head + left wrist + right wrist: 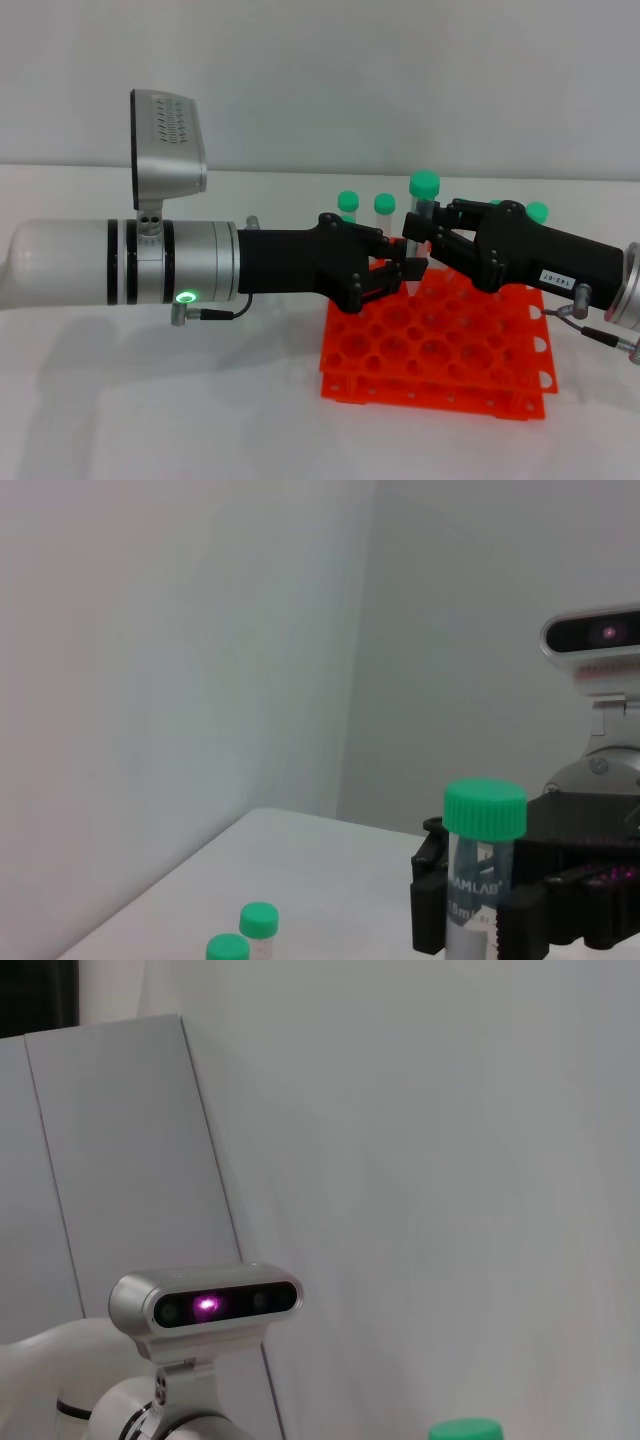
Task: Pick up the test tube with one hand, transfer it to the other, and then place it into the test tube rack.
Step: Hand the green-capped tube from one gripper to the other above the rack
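Just above the rear part of the test tube rack (435,345), the two grippers meet nose to nose with the test tube (421,225) upright between them. Its green cap stands clear above both sets of fingers, while its clear body drops down between them toward the rack's far holes; whether its tip reaches a hole cannot be told. The right gripper (425,232), the black one with the small white label, is clamped on the tube's upper body just under the cap, and the left wrist view shows the same grip (478,920) around the tube (482,865). The left gripper (403,268), on the thick white-and-silver arm with the green lit ring, sits lower; its fingers are pressed on the tube too. In the rack's rear holes, other green-capped tubes (366,207) stand upright. The rack rests on the white table (150,400).
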Controlling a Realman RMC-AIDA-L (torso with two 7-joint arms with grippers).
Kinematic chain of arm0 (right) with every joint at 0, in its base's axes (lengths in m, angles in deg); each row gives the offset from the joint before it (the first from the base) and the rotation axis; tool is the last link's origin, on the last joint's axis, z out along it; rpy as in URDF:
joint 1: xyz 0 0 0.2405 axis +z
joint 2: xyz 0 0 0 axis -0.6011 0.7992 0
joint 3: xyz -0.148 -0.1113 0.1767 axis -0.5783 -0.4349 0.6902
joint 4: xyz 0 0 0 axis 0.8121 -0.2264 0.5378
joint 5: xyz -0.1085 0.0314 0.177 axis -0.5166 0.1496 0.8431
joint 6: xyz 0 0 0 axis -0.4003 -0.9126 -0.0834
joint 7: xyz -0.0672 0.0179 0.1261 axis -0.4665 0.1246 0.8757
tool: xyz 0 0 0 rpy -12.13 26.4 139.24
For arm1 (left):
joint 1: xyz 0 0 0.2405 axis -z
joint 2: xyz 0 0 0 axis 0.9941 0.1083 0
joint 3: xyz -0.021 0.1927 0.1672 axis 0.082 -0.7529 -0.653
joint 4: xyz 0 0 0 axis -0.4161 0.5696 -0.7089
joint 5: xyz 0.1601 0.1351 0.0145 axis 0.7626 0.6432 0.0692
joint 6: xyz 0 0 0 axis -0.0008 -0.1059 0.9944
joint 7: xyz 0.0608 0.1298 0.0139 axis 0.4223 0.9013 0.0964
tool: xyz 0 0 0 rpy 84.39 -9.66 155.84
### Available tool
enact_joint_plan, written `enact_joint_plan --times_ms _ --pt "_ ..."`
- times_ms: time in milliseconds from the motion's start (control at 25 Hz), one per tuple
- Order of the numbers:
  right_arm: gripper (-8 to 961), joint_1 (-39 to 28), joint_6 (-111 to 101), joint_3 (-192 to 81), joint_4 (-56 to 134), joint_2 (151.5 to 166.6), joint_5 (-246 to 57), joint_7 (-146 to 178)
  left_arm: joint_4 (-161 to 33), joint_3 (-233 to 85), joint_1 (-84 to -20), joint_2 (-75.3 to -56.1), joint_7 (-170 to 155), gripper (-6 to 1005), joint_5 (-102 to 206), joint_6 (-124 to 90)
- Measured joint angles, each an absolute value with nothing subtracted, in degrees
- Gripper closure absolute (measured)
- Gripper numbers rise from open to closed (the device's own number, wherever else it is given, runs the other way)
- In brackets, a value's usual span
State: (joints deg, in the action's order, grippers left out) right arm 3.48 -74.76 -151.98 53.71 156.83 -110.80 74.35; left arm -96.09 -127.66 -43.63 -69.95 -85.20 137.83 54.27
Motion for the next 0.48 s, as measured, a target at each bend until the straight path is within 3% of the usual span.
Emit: enact_joint_plan --times_ms 480 --pt "735 3.47 -74.11 -151.81 53.72 156.73 -110.79 74.52 -95.91 -127.66 -43.80 -69.94 -85.71 757 137.88 54.21"
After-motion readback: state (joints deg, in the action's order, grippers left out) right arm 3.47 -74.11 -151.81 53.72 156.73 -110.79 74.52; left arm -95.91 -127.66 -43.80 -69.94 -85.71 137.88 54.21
